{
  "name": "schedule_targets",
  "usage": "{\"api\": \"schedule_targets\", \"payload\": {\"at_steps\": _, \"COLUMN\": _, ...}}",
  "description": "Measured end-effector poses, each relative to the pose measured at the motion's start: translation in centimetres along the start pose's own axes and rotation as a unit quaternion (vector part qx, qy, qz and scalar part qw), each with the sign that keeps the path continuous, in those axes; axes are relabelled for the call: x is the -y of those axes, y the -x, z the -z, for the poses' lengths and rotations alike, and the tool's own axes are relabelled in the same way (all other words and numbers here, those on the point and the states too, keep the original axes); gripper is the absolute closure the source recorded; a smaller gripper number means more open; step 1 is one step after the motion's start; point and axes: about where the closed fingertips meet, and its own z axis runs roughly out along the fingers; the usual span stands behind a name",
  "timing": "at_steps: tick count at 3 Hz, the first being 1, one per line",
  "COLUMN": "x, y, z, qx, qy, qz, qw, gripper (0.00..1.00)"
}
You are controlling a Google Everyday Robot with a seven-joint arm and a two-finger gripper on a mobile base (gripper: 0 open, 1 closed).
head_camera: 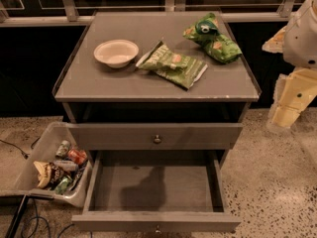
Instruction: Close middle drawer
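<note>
Speckled floor (277,182), grey desk (99,81): middle drawer (156,221) juts far past the front edge (needs shoving in). My gripper (291,102) hangs beyond the right edge, staged clear; spread wide open.

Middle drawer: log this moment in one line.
middle drawer: pulled far out | gripper: beside cabinet, view's right, off the drawer | task: not done

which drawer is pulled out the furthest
The middle drawer, lower of the two showing: its empty inside lies bare, while the top drawer is out only slightly. The gripper hangs at the right, off the cabinet.
</note>
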Motion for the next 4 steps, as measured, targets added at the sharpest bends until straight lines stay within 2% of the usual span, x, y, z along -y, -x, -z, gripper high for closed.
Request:
{"api": "schedule_targets", "payload": {"at_steps": 1, "x": -0.1, "y": 0.0, "z": 0.0, "qx": 0.005, "qy": -0.003, "qz": -0.001, "qw": 1.0000, "gripper": 0.00}}
{"api": "schedule_targets", "payload": {"at_steps": 2, "x": -0.9, "y": -0.5, "z": -1.4, "qx": 0.019, "qy": 0.007, "qz": -0.011, "qw": 0.9997, "gripper": 0.13}}
{"api": "schedule_targets", "payload": {"at_steps": 4, "x": -5.3, "y": -0.5, "z": -8.1, "qx": 0.062, "qy": 0.023, "qz": -0.005, "qw": 0.9978, "gripper": 0.59}}
